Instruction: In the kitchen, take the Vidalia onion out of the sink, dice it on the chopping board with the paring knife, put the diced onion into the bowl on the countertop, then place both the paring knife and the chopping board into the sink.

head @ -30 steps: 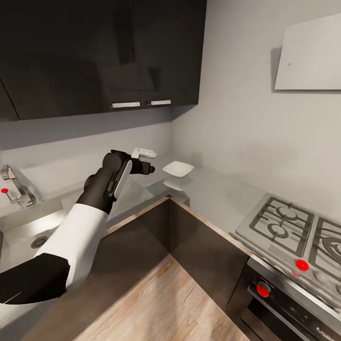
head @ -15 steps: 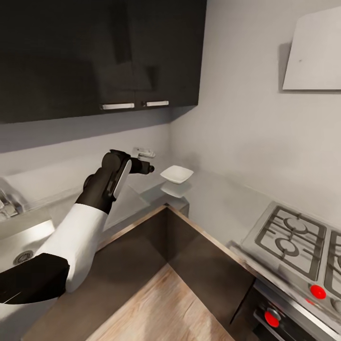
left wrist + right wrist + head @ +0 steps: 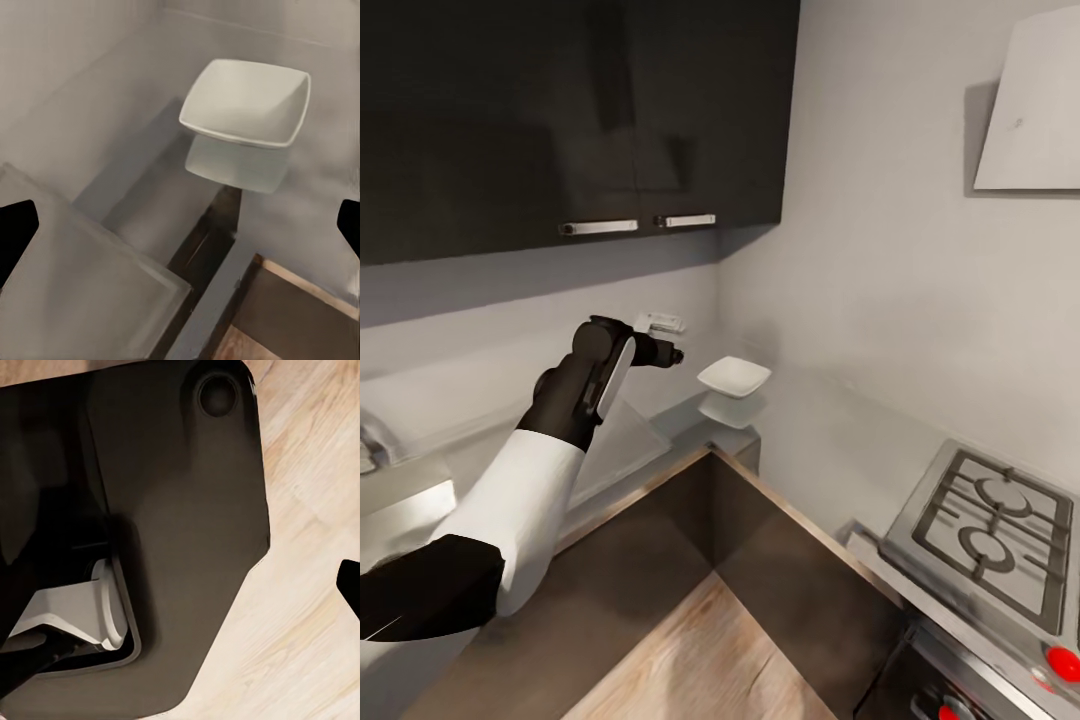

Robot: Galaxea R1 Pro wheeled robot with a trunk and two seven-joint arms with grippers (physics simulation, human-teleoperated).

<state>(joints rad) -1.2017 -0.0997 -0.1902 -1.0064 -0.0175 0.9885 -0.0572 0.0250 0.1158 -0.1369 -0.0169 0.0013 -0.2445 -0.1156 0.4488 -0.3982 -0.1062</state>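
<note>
While left gripper (image 3: 672, 354) hangs released, empty, bowl (image 3: 734, 377) lies just ahead on bench (image 3: 830, 420); right gripper state unclear.

- Your bowl (image 3: 734, 377) is plain white, casting a pale reflection on the glossy grey table (image 3: 830, 440).
- Your left arm (image 3: 530, 490) is banded black and white.
- The wall cabinets (image 3: 570, 110) are black with silver handles.
- The floor (image 3: 700, 660) is light wood grain.
- The stove knob (image 3: 1063, 662) is red.
</note>
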